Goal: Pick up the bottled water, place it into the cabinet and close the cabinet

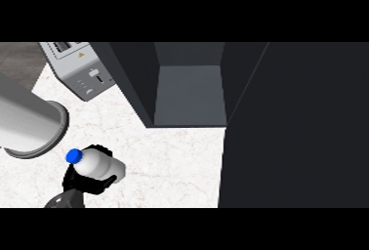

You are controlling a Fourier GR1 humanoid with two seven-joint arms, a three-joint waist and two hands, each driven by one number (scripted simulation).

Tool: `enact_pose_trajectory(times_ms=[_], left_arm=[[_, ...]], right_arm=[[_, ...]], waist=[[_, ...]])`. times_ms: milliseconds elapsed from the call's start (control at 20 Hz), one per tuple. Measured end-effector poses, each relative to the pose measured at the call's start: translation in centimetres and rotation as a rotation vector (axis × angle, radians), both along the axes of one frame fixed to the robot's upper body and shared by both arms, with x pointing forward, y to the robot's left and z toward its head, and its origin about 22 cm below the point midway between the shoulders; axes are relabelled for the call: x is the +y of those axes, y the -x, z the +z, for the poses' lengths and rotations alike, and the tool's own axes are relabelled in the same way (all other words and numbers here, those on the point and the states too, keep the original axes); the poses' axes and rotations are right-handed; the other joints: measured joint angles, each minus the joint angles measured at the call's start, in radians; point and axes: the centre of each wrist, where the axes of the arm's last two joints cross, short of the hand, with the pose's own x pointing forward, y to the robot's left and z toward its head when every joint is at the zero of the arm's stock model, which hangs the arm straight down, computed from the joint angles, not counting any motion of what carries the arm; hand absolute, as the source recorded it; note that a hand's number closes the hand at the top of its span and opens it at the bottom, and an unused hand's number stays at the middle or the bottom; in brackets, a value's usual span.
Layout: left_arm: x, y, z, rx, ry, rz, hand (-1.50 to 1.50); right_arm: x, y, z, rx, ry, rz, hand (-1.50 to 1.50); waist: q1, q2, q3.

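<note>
Counter (173, 156) — bottled water (95, 163) in left hand (81, 184)

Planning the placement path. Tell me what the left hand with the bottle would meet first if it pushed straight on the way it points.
The left hand points up-view; ahead of the bottled water lies bare counter, then probably the toaster, left of the open cabinet. Depth is unclear.

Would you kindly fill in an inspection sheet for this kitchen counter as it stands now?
Surface: pale marbled counter.
Job's things: bottled water, blue cap, tilted, not yet in the open cabinet; dark cabinet door stands open at right.
Clutter: toaster at back left.
Hands: left hand curled round the bottle; right hand not in view.
Cables: nothing seen.
Surroundings: large grey cylinder at left edge.
</note>
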Motion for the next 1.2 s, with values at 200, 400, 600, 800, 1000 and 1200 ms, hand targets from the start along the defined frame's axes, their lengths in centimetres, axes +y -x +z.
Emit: enact_pose_trajectory(times_ms=[200,400,600,800,1000,1200], left_arm=[[0.0,-0.7,0.4,-0.021,0.034,0.057,1.50],[-0.3,-1.2,0.6,-0.037,0.084,0.084,1.50],[-0.5,-1.9,1.1,-0.040,0.121,0.069,1.50],[-0.8,-1.7,1.7,-0.059,0.145,0.049,1.50],[-2.3,-2.1,3.0,-0.071,0.150,0.018,1.50],[-3.6,-2.3,5.0,-0.084,0.131,-0.015,1.50]], right_arm=[[-0.5,0.1,-0.4,0.003,-0.001,-0.005,-1.50],[-0.3,0.0,-0.8,0.008,0.000,-0.006,-1.50],[-0.1,0.0,-0.1,0.001,0.000,-0.007,-1.50],[0.0,0.6,-0.9,0.004,0.004,0.000,-1.50],[0.0,0.0,-0.3,0.000,0.001,0.007,-1.50],[0.1,-0.3,-0.3,0.006,-0.001,0.011,-1.50]], waist=[[0.002,-0.001,-0.001],[0.003,-0.001,-0.001],[0.004,-0.002,-0.001],[0.008,-0.004,0.000],[0.012,-0.004,0.000],[0.013,-0.004,0.000]])
